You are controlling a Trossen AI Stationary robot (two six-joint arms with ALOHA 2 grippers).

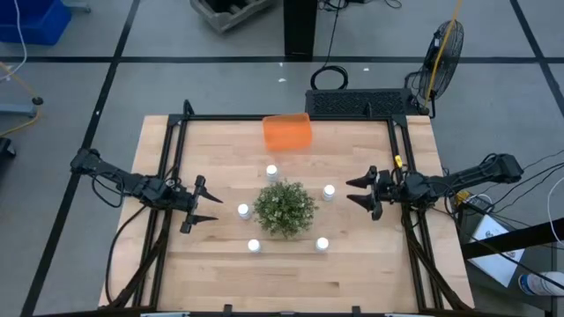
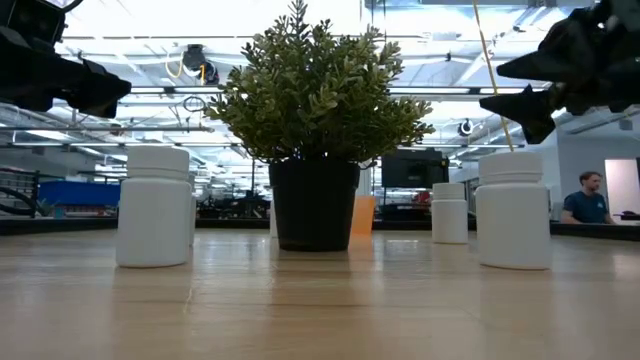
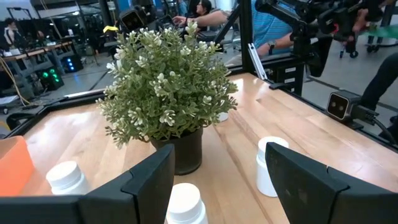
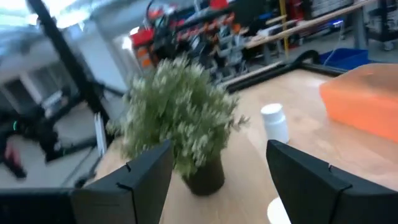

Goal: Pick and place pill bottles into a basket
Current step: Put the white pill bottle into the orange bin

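Note:
Five small white pill bottles stand upright on their bases around a green potted plant [image 1: 285, 209]: one on its far side [image 1: 271, 172], one on its right [image 1: 329, 192], one on its left [image 1: 243, 211], and two on its near side [image 1: 254, 246] [image 1: 322, 244]. The orange basket [image 1: 287, 131] stands on the table at its far edge. My left gripper [image 1: 208, 203] is open, left of the plant, above the table. My right gripper [image 1: 359, 192] is open, right of the plant, near the right-hand bottle, and touches nothing.
A black frame runs along the table's left, right and far edges [image 1: 291, 117]. The plant in its black pot [image 2: 314, 203] stands in the middle of the ring of bottles. People show in the room beyond the table [image 2: 585, 195].

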